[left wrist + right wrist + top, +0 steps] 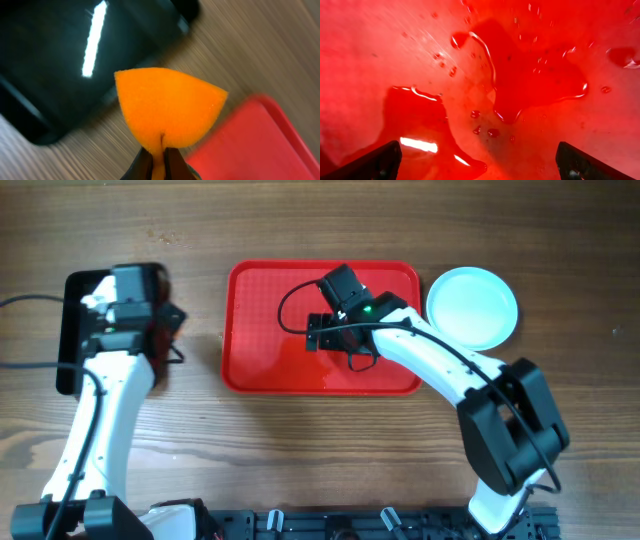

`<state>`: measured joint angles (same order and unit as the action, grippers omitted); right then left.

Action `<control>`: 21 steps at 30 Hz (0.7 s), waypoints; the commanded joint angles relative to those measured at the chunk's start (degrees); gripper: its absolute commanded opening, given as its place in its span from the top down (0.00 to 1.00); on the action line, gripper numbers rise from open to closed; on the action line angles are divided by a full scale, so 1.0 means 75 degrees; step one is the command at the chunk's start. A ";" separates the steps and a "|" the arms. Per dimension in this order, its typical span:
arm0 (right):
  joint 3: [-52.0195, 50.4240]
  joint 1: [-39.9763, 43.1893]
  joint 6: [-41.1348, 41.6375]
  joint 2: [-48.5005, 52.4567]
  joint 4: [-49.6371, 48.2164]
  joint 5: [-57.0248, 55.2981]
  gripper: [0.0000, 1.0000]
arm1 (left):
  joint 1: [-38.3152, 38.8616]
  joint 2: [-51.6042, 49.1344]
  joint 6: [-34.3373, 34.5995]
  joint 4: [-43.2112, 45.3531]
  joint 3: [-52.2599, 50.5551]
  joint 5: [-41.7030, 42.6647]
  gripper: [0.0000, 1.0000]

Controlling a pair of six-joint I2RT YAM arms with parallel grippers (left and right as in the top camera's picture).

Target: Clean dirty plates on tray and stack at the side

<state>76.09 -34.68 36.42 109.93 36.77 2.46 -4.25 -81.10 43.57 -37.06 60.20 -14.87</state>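
Observation:
The red tray (250, 370) lies mid-table, and no plate shows on it. A pale round plate (472, 307) rests on the table just off the tray's right end; I cannot tell whether others lie under it. My right gripper (322, 330) hangs over the tray's middle, open. In the right wrist view its fingertips (380, 162) stand far apart with only the wet tray floor (530, 60) between them. My left gripper (159, 165) is shut on an orange sponge (167, 107), above the gap between the black bin (45, 60) and the tray's corner (260, 145).
Puddles and drops of water (500, 115) cover the tray floor. The glossy black bin (75, 330) sits at the table's left, partly under my left arm (105, 410). Bare wooden tabletop (300, 450) runs along the front.

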 commanded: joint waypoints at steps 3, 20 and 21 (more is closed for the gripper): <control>-0.0015 -0.0006 0.0143 0.0437 0.0023 0.0379 0.00 | -0.1230 -0.0420 -0.0213 0.0367 -0.0041 -0.0629 0.96; -0.0012 -0.0006 -0.0466 0.0557 -0.0026 0.1212 0.00 | -0.2270 -0.1142 -0.0213 0.0600 -0.0038 -0.0026 0.64; -0.0012 -0.0006 -0.0557 0.0557 -0.0017 0.1265 0.00 | -0.2270 -0.1020 -0.0210 0.0536 -0.0038 0.0020 0.65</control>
<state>76.09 -34.68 35.51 113.32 36.75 8.49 -21.17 -90.48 42.28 -32.38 60.20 -17.02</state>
